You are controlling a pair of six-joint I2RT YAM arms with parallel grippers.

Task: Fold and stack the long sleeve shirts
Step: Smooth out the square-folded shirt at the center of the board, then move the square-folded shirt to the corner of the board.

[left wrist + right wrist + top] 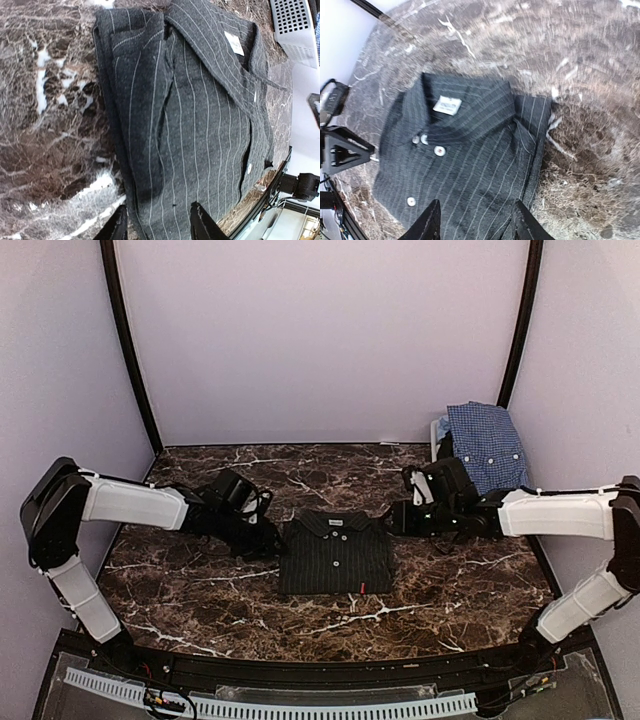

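The folded black pinstriped shirt (335,555) lies collar-up on the marble table (200,590); the left gripper (268,540) sits just left of it, jaws apart, holding nothing; the right gripper (395,518) sits beside its collar, likewise parted; the blue checked shirt (487,445) drapes over the white basket (440,430), beyond and right of it.

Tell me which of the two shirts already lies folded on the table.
The black pinstriped shirt, folded into a neat rectangle in the middle of the table. The blue checked shirt lies draped over the white basket in the far right corner.
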